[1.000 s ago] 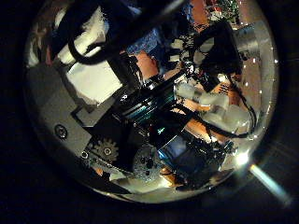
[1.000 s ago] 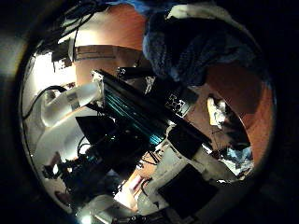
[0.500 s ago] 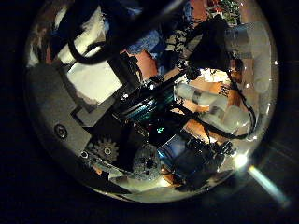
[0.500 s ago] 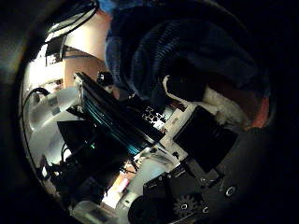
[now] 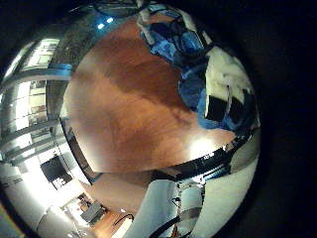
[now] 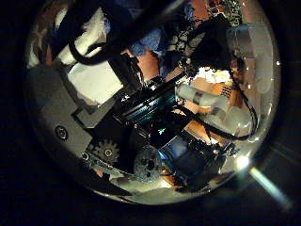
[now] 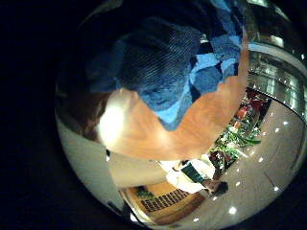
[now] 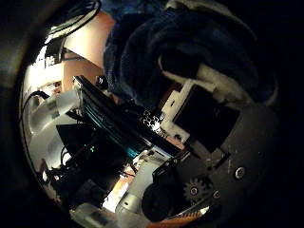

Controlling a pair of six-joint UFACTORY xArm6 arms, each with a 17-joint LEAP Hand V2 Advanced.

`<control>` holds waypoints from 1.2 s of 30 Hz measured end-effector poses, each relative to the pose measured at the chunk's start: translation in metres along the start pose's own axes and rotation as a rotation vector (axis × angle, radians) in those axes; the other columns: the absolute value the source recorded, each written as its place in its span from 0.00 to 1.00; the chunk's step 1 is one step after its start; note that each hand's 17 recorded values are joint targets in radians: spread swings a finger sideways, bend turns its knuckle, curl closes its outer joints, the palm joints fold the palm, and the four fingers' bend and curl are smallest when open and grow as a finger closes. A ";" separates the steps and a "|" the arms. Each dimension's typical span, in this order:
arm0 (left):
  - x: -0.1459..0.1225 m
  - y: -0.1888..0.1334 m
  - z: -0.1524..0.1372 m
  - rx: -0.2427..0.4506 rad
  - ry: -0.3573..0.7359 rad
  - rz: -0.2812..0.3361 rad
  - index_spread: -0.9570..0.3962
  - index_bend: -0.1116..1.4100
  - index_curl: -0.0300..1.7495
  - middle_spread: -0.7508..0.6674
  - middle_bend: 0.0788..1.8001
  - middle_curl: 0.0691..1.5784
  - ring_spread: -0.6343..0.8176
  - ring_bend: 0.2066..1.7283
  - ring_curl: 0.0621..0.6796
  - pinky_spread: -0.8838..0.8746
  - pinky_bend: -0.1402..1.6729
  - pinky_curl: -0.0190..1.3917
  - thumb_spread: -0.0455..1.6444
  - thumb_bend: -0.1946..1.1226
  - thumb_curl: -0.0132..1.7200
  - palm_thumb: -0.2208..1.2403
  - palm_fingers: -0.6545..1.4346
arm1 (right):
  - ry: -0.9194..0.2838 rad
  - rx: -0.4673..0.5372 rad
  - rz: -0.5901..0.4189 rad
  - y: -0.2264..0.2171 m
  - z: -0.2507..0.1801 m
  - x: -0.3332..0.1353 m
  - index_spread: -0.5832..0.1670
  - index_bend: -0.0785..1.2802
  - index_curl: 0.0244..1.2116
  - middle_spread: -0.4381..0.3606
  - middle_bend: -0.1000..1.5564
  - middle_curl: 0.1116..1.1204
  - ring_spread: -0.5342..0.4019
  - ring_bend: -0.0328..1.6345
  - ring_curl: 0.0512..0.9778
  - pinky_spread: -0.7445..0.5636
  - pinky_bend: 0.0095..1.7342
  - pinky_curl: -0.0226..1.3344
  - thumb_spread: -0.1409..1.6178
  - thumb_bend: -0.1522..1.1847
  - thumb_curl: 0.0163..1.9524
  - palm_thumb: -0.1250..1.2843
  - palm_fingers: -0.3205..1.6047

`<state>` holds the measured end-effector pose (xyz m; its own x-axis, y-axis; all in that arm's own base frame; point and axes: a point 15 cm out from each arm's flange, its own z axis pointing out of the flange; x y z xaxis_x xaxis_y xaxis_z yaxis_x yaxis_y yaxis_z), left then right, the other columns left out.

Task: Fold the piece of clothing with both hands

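Since only palm views on offer, hard to call which way the blue garment (image 7: 173, 67) points or where its long axis runs; just a crumpled heap on the wooden desk (image 5: 129, 109). Right hand (image 8: 204, 104) sunk into it, fingers (image 8: 185, 68) curled around bunched cloth. Left hand (image 5: 220, 89) resting on the heap's edge, grip impossible to tell. Garment's outline only partly in view.

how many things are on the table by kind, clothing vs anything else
blue clothing: 1
wooden table: 1
other loose things on the table: 0 seen
total: 2 (1 garment, 1 table)
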<state>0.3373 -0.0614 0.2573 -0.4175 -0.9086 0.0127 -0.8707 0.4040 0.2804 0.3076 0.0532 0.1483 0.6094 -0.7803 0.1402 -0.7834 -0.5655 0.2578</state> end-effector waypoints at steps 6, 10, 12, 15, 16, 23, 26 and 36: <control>0.002 0.017 -0.002 -0.002 -0.002 0.003 0.20 0.23 0.83 0.08 0.47 0.61 0.11 0.69 0.74 0.11 0.61 0.55 0.66 0.14 0.36 0.66 0.84 | -0.014 0.124 0.116 0.009 -0.032 0.032 0.28 0.75 0.62 0.13 0.65 0.75 0.19 0.69 0.69 0.25 0.62 0.55 0.70 0.11 0.27 0.78 0.73; 0.004 0.028 -0.008 -0.005 -0.002 0.016 0.20 0.23 0.83 0.08 0.47 0.61 0.11 0.69 0.74 0.11 0.61 0.55 0.66 0.14 0.36 0.65 0.84 | -0.085 0.212 0.134 0.005 -0.057 0.019 0.31 0.78 0.64 0.15 0.67 0.78 0.20 0.71 0.72 0.27 0.64 0.59 0.71 0.11 0.29 0.79 0.72; 0.003 0.034 -0.012 -0.011 0.002 0.023 0.20 0.23 0.83 0.08 0.47 0.61 0.11 0.69 0.74 0.11 0.61 0.55 0.66 0.14 0.36 0.65 0.84 | -0.137 0.244 0.134 0.007 -0.070 0.009 0.32 0.79 0.65 0.16 0.68 0.80 0.21 0.72 0.73 0.28 0.64 0.60 0.72 0.11 0.29 0.79 0.72; 0.001 0.040 -0.019 -0.010 0.008 0.030 0.20 0.23 0.83 0.08 0.47 0.61 0.11 0.68 0.74 0.11 0.61 0.55 0.66 0.14 0.36 0.66 0.84 | -0.183 0.261 0.130 0.012 -0.088 0.003 0.34 0.80 0.66 0.17 0.68 0.82 0.22 0.73 0.75 0.29 0.64 0.62 0.72 0.11 0.30 0.79 0.72; 0.001 0.042 -0.021 -0.015 0.009 0.033 0.20 0.23 0.83 0.08 0.47 0.61 0.11 0.69 0.74 0.11 0.61 0.55 0.66 0.14 0.36 0.66 0.84 | -0.191 0.275 0.138 0.012 -0.097 0.006 0.34 0.81 0.66 0.17 0.68 0.82 0.22 0.73 0.75 0.30 0.65 0.62 0.72 0.11 0.30 0.79 0.72; -0.004 0.058 -0.046 -0.053 0.020 0.048 0.20 0.24 0.83 0.08 0.47 0.61 0.11 0.69 0.74 0.11 0.61 0.54 0.66 0.14 0.36 0.65 0.84 | -0.230 0.378 0.201 0.007 -0.149 0.023 0.36 0.81 0.67 0.19 0.69 0.86 0.24 0.75 0.77 0.31 0.64 0.65 0.71 0.11 0.33 0.79 0.71; -0.013 0.063 -0.061 -0.065 0.014 0.049 0.20 0.24 0.83 0.08 0.47 0.60 0.11 0.69 0.74 0.11 0.61 0.54 0.66 0.14 0.36 0.65 0.84 | -0.220 0.416 0.231 0.009 -0.173 0.038 0.37 0.82 0.67 0.19 0.69 0.87 0.25 0.75 0.77 0.31 0.63 0.66 0.70 0.10 0.34 0.79 0.71; -0.057 0.023 -0.094 -0.084 -0.030 0.010 0.20 0.24 0.83 0.08 0.47 0.60 0.11 0.69 0.74 0.11 0.61 0.54 0.66 0.14 0.36 0.65 0.84 | -0.200 0.474 0.303 -0.029 -0.227 0.099 0.38 0.82 0.68 0.21 0.68 0.89 0.26 0.75 0.78 0.31 0.62 0.69 0.68 0.10 0.36 0.77 0.71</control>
<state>0.3650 -0.0103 0.3529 -0.4346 -0.9005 -0.0122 -0.8422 0.4016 0.3596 0.4183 0.0524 0.3721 0.3514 -0.9347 -0.0538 -0.9159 -0.3313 -0.2266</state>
